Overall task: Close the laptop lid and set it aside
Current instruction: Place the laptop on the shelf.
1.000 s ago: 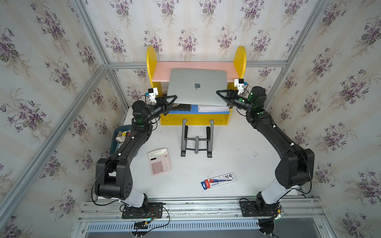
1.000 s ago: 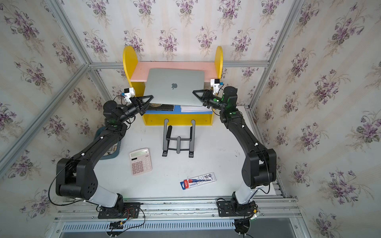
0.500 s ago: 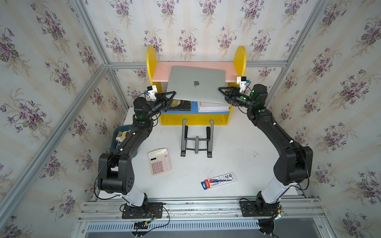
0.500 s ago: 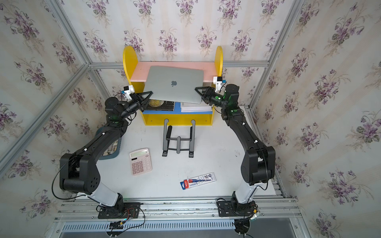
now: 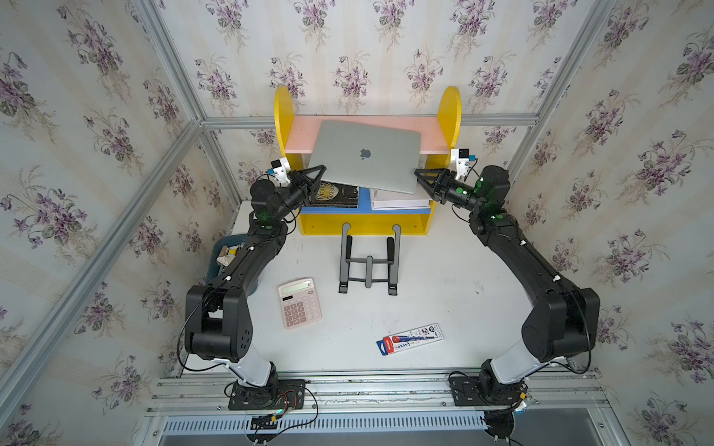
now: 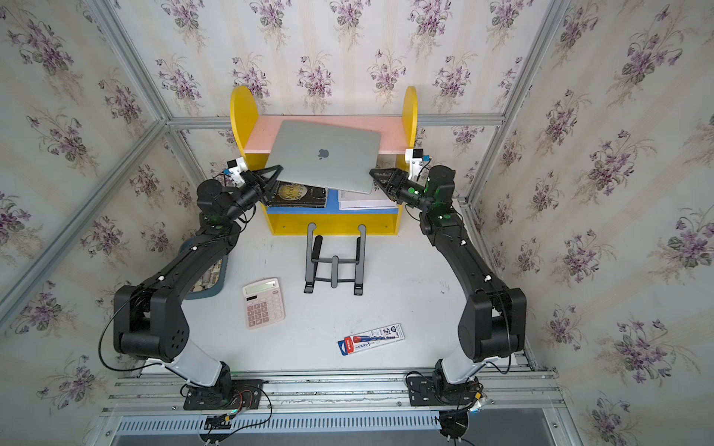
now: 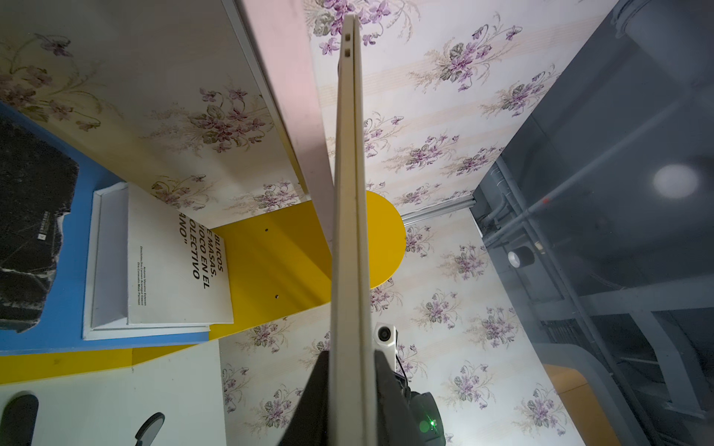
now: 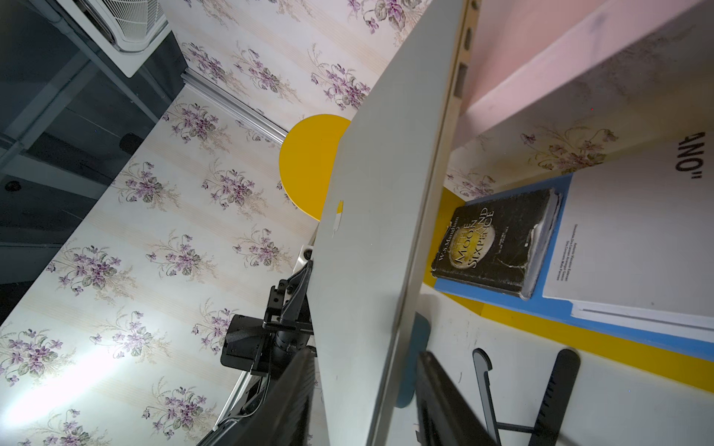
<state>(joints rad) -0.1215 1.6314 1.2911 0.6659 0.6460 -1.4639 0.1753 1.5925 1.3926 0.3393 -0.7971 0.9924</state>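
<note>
Now the laptop [image 5: 365, 156] hangs closed, lid [image 6: 322, 154] up, over the front of the yellow shelf [image 5: 365, 226]. Its far edge overlaps the pink top board [image 5: 303, 137], but you cannot tell whether it rests there. Its long axis runs from pincer to pincer, slightly skewed. Your left gripper [image 5: 321, 170] is clenched on the left short edge. Your right gripper [image 5: 417, 174] only straddles the right edge: the right wrist view shows a gap between the underside and one finger [image 8: 444, 397]. The left arm probably carries the load.
</note>
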